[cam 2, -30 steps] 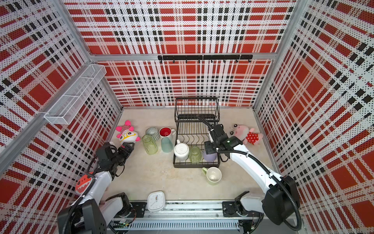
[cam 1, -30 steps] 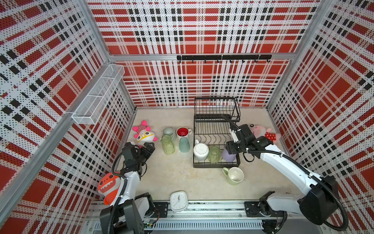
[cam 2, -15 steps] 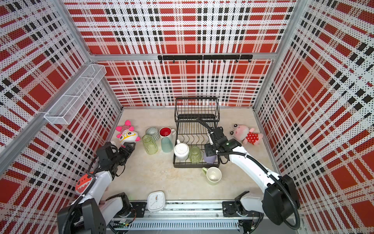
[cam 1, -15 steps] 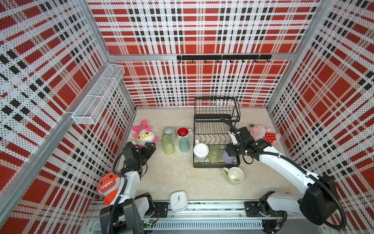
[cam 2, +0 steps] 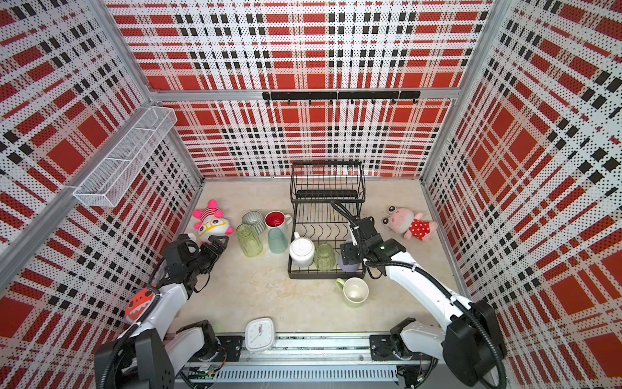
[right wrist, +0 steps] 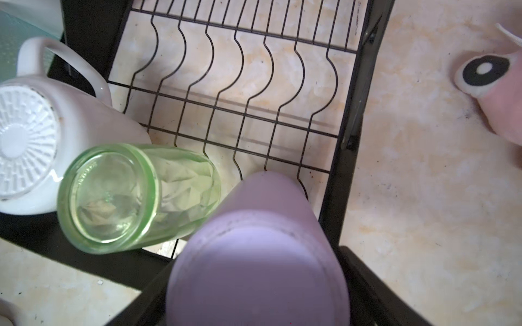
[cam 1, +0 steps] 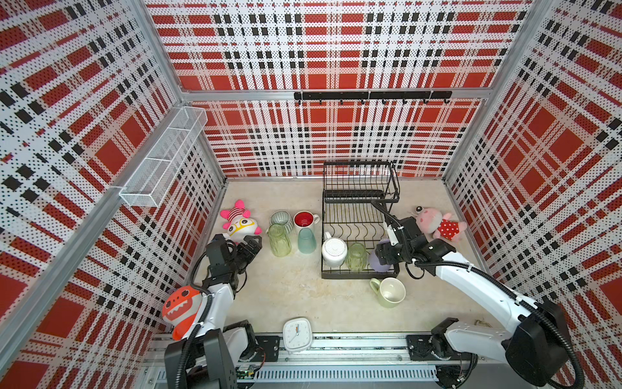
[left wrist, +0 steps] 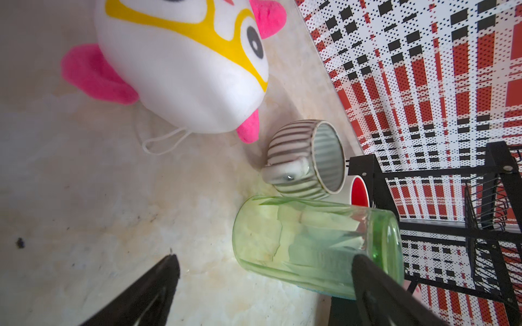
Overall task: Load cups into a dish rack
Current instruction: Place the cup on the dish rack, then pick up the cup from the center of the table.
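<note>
**Right gripper at lavender tumbler in rack, left gripper open**

Dish rack (cam 1: 353,194) stood at the counter's far edge, right of middle. Right gripper (cam 1: 383,256) reached into its lower tier at the front right corner, fingers either side of the upturned lavender tumbler (right wrist: 260,254) (pressing it or just clear, couldn't tell). Left gripper (cam 1: 253,243) hung wide open and empty near the counter's left edge, close to a green glass (cam 1: 279,240). Rack's front row held a white mug (cam 1: 334,251) and a second green glass (cam 1: 356,256), both upturned, then the tumbler. On the counter, a pale-green mug (cam 1: 390,292) sat off the rack's front edge. A red-inside mug (cam 1: 304,219), ribbed mug (cam 1: 281,219) and teal tumbler (cam 1: 306,240) sat left of the rack.
</note>
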{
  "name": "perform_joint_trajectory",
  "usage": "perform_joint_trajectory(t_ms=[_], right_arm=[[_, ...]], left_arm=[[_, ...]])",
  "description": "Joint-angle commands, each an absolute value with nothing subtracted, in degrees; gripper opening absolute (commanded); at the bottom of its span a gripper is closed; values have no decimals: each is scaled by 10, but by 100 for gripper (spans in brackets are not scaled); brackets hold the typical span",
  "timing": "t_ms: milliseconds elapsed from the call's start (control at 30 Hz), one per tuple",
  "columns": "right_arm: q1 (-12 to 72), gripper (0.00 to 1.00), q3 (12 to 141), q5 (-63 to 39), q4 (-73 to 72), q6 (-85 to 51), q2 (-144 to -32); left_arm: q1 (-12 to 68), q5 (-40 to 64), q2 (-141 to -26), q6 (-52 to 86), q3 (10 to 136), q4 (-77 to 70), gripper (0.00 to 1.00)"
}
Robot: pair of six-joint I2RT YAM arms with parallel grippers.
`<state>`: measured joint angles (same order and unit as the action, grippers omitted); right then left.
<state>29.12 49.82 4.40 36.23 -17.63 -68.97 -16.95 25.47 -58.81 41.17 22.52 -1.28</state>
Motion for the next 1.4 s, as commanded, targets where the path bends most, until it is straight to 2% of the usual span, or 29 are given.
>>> perform_joint_trajectory(t_ms=[0,100,267,533,633,767,900,1200,1367], right_arm=[[288,84,519,58,389,-174,-673],[288,88,533,71,405,-171,-667],[289,100,548,65,410,-156,-651],[288,100,604,69,432,-186,-638],[288,100,632,1,427,-181,-620],[288,100,668,-33,413,-200,-617],[302,97,706,-91,385,-215,-666],[493,92,871,62,384,-240,-866],[538,91,951,82,392,-246,-969]], left_arm=[[-165,264,-586,411,221,-25,98],[-164,260,-583,412,220,-25,98],[-164,274,-585,412,220,-33,98],[-169,295,-588,420,214,-51,98],[-173,299,-589,422,213,-53,98],[-174,301,-589,423,213,-54,98],[-175,298,-586,425,210,-55,98],[-180,294,-582,425,210,-52,98],[-193,292,-579,421,214,-42,98]])
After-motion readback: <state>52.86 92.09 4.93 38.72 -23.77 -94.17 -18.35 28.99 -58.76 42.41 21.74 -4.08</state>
